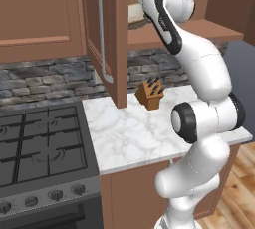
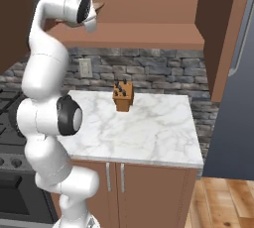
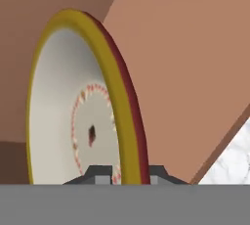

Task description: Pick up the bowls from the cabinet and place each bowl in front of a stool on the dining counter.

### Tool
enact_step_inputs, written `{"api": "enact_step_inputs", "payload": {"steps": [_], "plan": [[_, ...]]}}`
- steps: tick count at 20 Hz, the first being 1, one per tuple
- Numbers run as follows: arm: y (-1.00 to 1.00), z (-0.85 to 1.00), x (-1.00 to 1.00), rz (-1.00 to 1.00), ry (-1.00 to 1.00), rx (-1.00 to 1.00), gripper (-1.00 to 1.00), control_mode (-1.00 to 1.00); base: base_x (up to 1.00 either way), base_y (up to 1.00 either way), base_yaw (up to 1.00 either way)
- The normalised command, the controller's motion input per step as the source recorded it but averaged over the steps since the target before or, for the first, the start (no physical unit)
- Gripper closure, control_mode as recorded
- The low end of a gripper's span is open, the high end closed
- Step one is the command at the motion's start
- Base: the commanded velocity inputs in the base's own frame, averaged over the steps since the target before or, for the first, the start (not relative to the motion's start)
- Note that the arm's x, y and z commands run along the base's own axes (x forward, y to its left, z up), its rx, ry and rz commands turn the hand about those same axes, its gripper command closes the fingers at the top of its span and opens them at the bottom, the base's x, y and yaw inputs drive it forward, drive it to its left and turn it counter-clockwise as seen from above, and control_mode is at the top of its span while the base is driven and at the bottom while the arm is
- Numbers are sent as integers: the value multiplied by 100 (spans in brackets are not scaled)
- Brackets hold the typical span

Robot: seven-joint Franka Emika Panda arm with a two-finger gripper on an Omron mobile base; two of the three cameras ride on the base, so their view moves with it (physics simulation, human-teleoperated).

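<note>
Inside the open wall cabinet (image 1: 107, 34), above a marble worktop (image 1: 134, 133), the gripper (image 3: 123, 174) is clamped on the yellow rim of a bowl (image 3: 73, 106), one fingertip inside its pale interior and one outside its dark red wall.

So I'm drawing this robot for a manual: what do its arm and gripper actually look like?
The arm is glossy white, built from thick rounded segments like swollen tubes, with dark, near-black bands and round caps at the joints. No cables are visible on it. The gripper has two small dark grey finger tips, blocky and angular, seen in the hand view.
</note>
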Motion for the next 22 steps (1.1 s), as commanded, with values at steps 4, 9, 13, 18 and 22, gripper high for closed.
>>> {"api": "enact_step_inputs", "payload": {"steps": [4, 9, 13, 18, 22], "plan": [[-37, 0, -96, -13, -28, 6, 100, -100, 0, 0, 0], [-60, 0, -100, -17, -15, 7, 100, -100, 0, 0, 0], [-56, 0, -100, -16, -2, 7, 100, -100, 0, 0, 0], [-22, 0, -100, -14, 0, 5, 100, -100, 0, 0, 0], [0, 0, -100, -4, 3, 14, 100, -100, 0, 0, 0]]}}
